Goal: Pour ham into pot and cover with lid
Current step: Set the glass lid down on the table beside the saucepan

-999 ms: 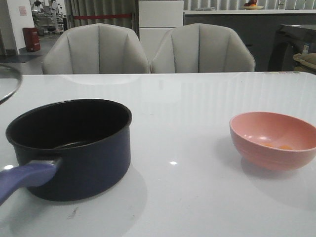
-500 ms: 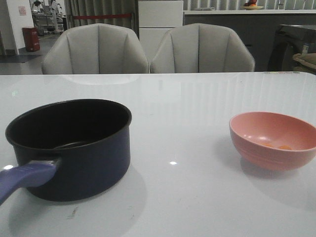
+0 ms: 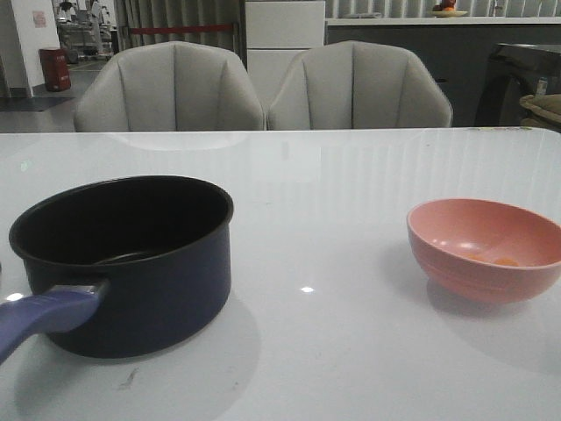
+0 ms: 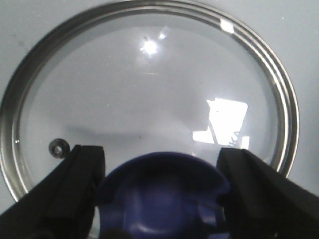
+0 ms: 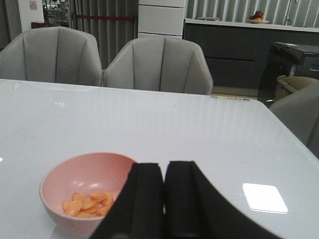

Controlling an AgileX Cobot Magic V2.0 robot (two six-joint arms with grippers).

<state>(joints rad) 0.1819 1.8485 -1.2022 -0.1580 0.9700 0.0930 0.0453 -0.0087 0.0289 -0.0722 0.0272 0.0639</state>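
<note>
Left tool (image 4: 162,199): spread, one finger (image 4: 65,194) on each side of the blue knob of the lid (image 4: 149,94); contact unclear.
Right tool (image 5: 164,199): pressed together, empty.
Pot (image 3: 123,263): counter (image 3: 333,351), left.
Ham (image 5: 87,204): in bowl (image 3: 486,250), right.
Chairs (image 3: 263,88): behind.

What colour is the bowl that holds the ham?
The bowl is pink, seen best in the right wrist view, with the orange ham inside.

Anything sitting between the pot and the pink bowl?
No. In the front view the white tabletop between the pot and the pink bowl is bare, showing only light reflections.
</note>
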